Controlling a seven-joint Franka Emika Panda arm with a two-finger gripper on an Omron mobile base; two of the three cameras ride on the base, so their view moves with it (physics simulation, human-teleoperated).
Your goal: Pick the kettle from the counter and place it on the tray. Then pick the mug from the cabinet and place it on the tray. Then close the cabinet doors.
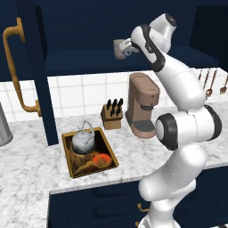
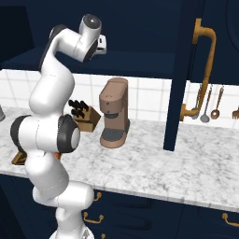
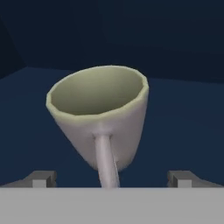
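While the arm reaches up into the open cabinet [image 1: 133, 26], the scene reads as follows.

Pincer [image 3: 112, 178]: level with the mug inside the cabinet; the two fingers [image 3: 41, 178] stand wide apart, one on each side of the mug's handle, clamped on nothing. In the left base view the hand sits just right of the mug.

Mug [image 1: 119, 49]: upright on the navy shelf [image 1: 80, 60] inside the cabinet. The hand view shows its pale green inside and the handle pointing toward the camera, between the spread fingers. Whether the fingers touch the handle cannot be told.

Kettle [image 1: 83, 140]: resting in the far half of the tray, wire handle arched upward.

Tray [image 1: 70, 159]: lying flat on the table [image 1: 26, 169], in front of the knife block; the orange-red picture shows in its near half beside the kettle.

Cabinet doors: both swung open. Left door [image 1: 42, 71] seen edge-on with its brass handle [image 1: 15, 67] facing outward; right door [image 2: 184, 70] likewise open in the right base view.

Coffee machine [image 1: 143, 104]: standing on the table, right of the knife block [image 1: 112, 114].

Utensils [image 2: 210, 103]: hanging against the tiled wall, right of the right door.
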